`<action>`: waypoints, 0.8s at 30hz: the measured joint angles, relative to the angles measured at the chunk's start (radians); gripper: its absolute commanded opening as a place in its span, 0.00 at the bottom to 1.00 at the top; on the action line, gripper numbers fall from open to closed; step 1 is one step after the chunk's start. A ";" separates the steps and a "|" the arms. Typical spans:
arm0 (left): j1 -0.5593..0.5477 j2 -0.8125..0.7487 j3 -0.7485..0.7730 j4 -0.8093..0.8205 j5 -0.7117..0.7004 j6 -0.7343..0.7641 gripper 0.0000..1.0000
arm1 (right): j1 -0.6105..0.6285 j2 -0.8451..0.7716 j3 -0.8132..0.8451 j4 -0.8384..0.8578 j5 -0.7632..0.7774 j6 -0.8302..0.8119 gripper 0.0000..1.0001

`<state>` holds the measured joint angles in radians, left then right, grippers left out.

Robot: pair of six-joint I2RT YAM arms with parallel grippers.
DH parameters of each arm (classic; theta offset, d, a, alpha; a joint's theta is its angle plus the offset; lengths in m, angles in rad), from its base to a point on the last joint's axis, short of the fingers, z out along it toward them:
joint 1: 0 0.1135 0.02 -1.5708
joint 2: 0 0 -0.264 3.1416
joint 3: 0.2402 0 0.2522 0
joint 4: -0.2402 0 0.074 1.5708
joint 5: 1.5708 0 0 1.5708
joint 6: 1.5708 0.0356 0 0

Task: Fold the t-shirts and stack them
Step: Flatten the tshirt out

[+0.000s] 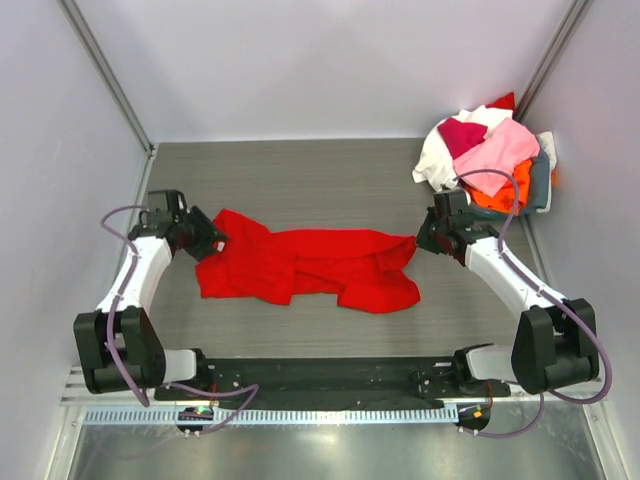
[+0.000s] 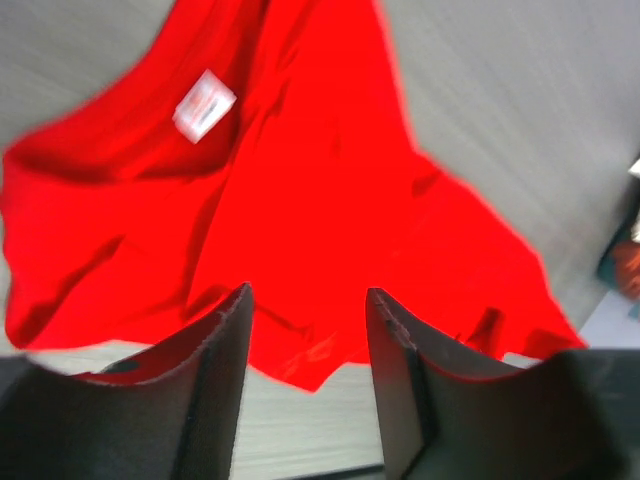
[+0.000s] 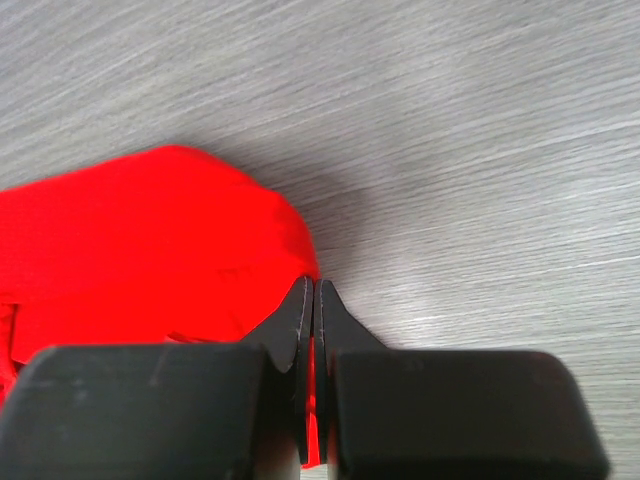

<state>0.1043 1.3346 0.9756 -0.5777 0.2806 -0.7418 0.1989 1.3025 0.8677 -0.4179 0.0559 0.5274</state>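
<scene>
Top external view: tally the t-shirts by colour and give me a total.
Red: 2, the spread red t-shirt and a red tip at the back right
White t-shirt: 1
Magenta t-shirt: 1
Pink t-shirt: 1
Orange t-shirt: 1
Total: 6 in view; more may lie hidden.

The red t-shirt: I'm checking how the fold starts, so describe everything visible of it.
The red t-shirt is bright, soft-looking cloth, lying wrinkled and unfolded, stretched sideways on the grey table. A white label shows at its neck. The right pincer is shut on its right end, a sliver of cloth between the fingers. The left pincer stands open at its left end.
</scene>
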 measured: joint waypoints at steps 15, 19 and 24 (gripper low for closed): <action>-0.048 -0.075 -0.314 0.085 -0.005 -0.025 0.36 | 0.000 0.000 -0.042 0.031 -0.033 0.000 0.01; -0.056 -0.101 -0.351 0.096 -0.014 -0.035 0.35 | 0.000 0.000 -0.043 0.032 -0.034 0.000 0.01; -0.057 -0.098 -0.357 0.116 -0.019 -0.036 0.39 | 0.000 0.000 -0.043 0.035 -0.034 0.000 0.01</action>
<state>0.0475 1.2362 0.6182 -0.4614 0.2611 -0.7776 0.1989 1.3025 0.8242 -0.3828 0.0223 0.5278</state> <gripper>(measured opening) 0.355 0.035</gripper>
